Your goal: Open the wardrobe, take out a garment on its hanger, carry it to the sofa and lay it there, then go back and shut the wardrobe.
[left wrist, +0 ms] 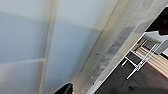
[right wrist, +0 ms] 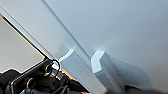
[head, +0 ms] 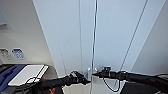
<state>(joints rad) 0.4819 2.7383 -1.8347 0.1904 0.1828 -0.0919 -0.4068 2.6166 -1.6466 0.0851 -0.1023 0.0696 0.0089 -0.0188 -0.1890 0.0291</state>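
White flat board (head: 28, 74) at 8 o'clock, lying on something blue (head: 7, 75). Wall panels (head: 18, 53) at 9 o'clock. White metal frame (left wrist: 140, 62) over dark floor (left wrist: 117, 82), wood strip (left wrist: 155, 61) just beside it.

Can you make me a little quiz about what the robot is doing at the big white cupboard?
1. True or false: the wardrobe doors are shut.
2. Where are the left gripper and the right gripper? A) up at the top of the doors B) at the handles by the middle seam C) down on the floor
3. Fill in: the wardrobe doors are coloured ____.

Key
1. True: a thin seam runs between the doors.
2. B: both arms reach in to the middle seam.
3. White.
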